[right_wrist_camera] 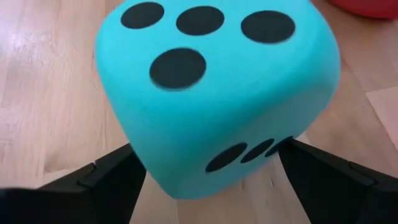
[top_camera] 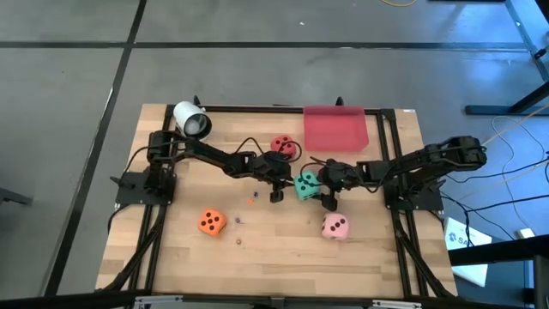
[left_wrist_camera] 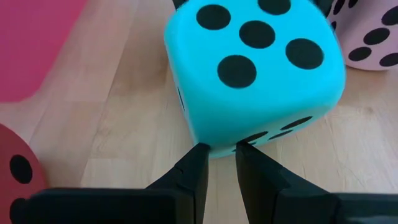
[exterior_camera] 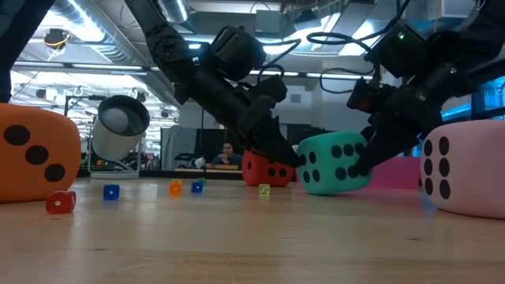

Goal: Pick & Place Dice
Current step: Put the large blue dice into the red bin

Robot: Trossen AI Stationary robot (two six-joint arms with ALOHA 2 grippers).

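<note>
The green die sits mid-table, tilted, between my two grippers. From the left, my left gripper has its fingers nearly together at the die's lowest corner. From the right, my right gripper is open, with one finger on each side of the die; I cannot tell whether they touch it. The red die rests on the table behind them. The orange die lies near left and the pink die near right. My left gripper pinches the green die's lowest corner between its two fingertips, only at their free ends. The fingers slant down from the table's left. The die is tilted, its underside close to the tabletop.
A flat red tray lies at the far edge, right of centre. A white cylinder lies at the far left corner. Several tiny coloured cubes are scattered on the near left of the wood.
</note>
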